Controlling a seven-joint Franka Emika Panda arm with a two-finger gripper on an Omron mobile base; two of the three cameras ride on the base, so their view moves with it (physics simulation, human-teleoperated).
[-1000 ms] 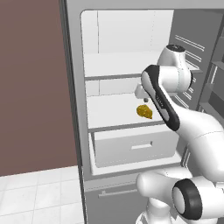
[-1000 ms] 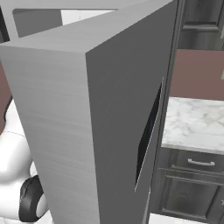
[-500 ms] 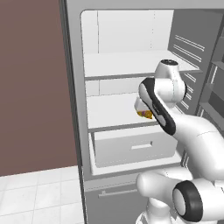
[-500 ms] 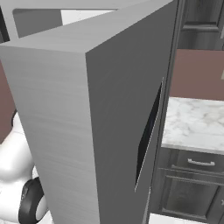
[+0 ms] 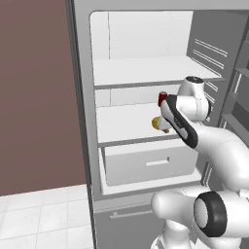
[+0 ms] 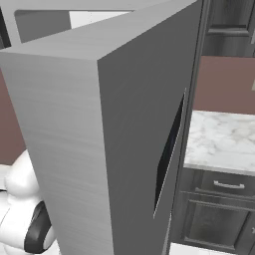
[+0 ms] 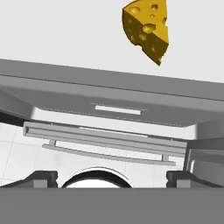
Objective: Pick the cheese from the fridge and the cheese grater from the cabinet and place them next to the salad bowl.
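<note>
The cheese (image 5: 156, 123), a yellow-orange wedge with holes, lies near the front of the fridge's (image 5: 146, 78) middle white shelf, partly hidden by my forearm. In the hand view the cheese (image 7: 148, 29) sits at the top on the white shelf, well beyond my fingertips (image 7: 42, 176). My gripper (image 7: 111, 177) is open, with nothing between its fingers, and looks over the shelf's front edge at the white drawer (image 7: 118, 109) below. My hand (image 5: 164, 127) hovers right beside the wedge, apart from it.
A small red can (image 5: 162, 98) stands behind the cheese on the same shelf. The open grey fridge door (image 6: 99, 139) blocks most of the right base view. Beyond it lie a marble counter (image 6: 224, 144) and dark drawers (image 6: 224, 191).
My arm has sunk lower and reached forward over the middle shelf, now covering part of the cheese. The cheese and the can have stayed in place.
</note>
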